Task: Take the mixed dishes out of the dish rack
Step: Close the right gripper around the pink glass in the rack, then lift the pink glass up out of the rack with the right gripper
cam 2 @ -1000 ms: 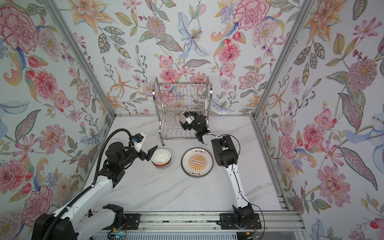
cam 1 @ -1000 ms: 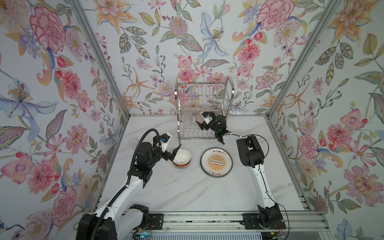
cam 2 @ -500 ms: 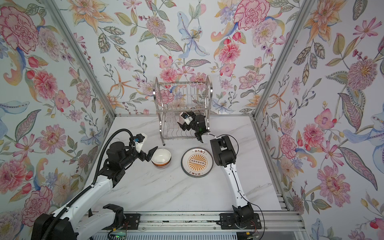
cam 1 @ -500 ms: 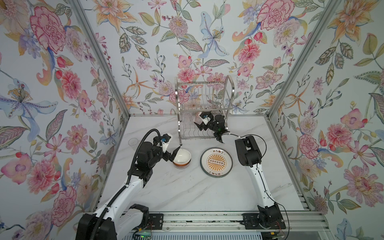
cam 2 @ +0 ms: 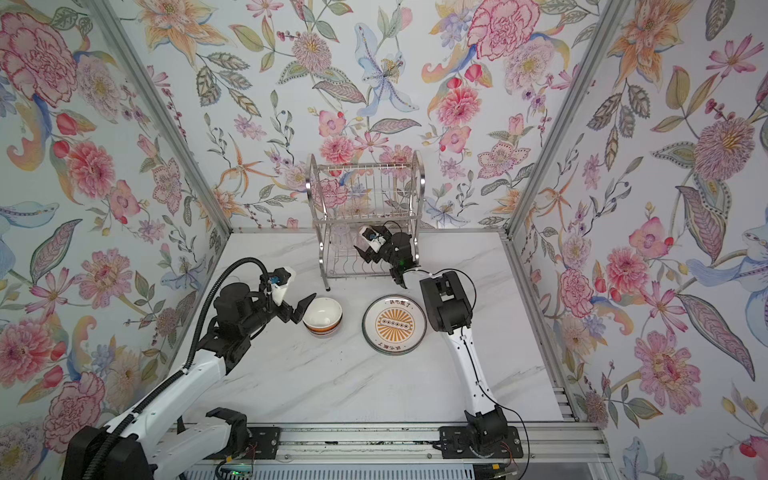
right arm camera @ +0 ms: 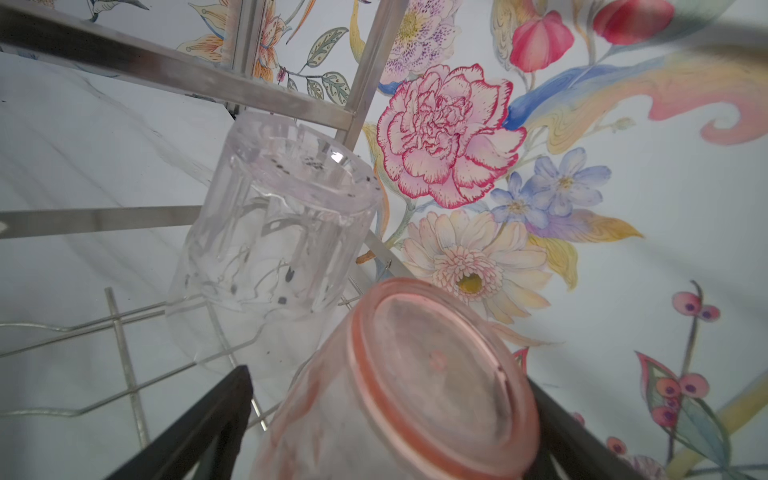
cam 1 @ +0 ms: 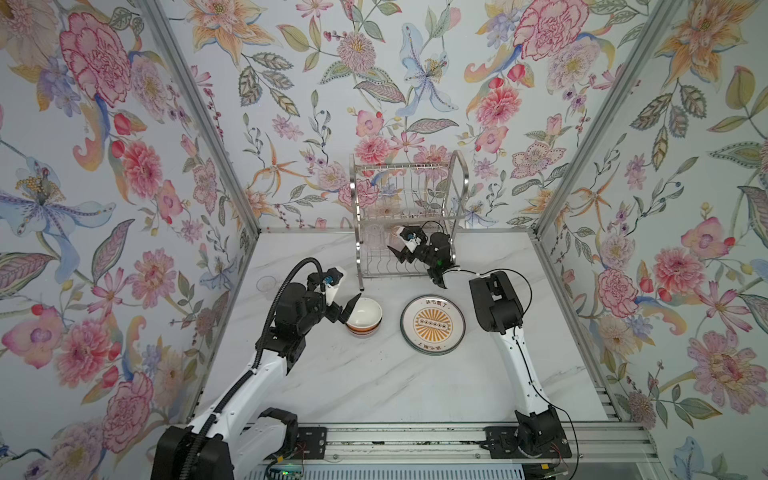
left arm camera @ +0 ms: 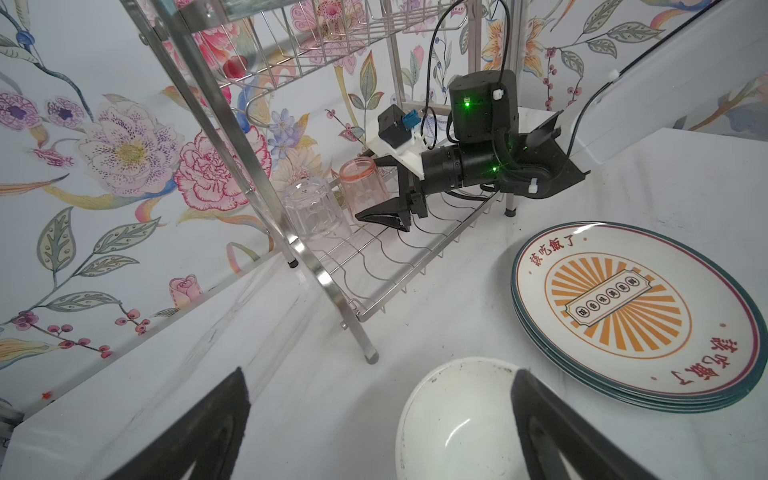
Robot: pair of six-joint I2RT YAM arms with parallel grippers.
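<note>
The dish rack [cam 1: 409, 195] [cam 2: 365, 187] stands at the back of the table. On its lower shelf an upturned pink glass [right arm camera: 415, 395] [left arm camera: 361, 178] and an upturned clear glass [right arm camera: 274, 232] [left arm camera: 311, 212] stand side by side. My right gripper [cam 1: 395, 245] [cam 2: 360, 245] [right arm camera: 388, 376] reaches into that shelf, open, with the pink glass between its fingers. One finger is close against the glass and the other stands off it. A white bowl with orange bands [cam 1: 365, 316] [cam 2: 323, 316] [left arm camera: 457, 419] sits on the table. My left gripper [cam 1: 347, 309] [cam 2: 305, 309] [left arm camera: 379, 374] is open beside it, one finger over its rim.
A stack of plates with an orange sunburst plate on top [cam 1: 432, 324] [cam 2: 395, 324] [left arm camera: 636, 316] lies right of the bowl. Another clear glass [cam 1: 266, 284] stands near the left wall. The rack's upper shelf and steel legs [left arm camera: 332, 291] surround the right gripper.
My right gripper has pushed a little deeper into the rack's lower shelf, around the pink glass. The left arm has barely moved.
</note>
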